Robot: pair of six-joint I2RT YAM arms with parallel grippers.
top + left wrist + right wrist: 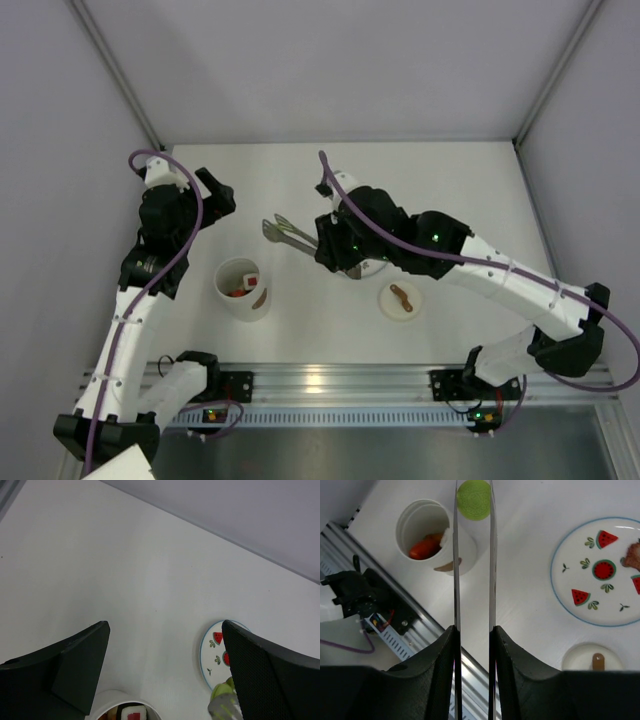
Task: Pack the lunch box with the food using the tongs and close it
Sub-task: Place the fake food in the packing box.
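Right pincer (472, 632) grips tongs (455, 555) — green slice (474, 499) (round) pinched near lunch box (467, 550).

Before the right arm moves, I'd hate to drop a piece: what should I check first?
1. Grip: right gripper shut on the slender silvery tongs: ok.
2. Load: round green food slice pinched between the tong tips: ok.
3. Target: white cylindrical lunch box tub open, with room left: ok.
4. Alignment: slice above the tub mouth: not ok, it is off to one side.
5. Clearance: left gripper open, away from the tub: ok.
6. Closing: white round lid lying apart from the tub: ok.
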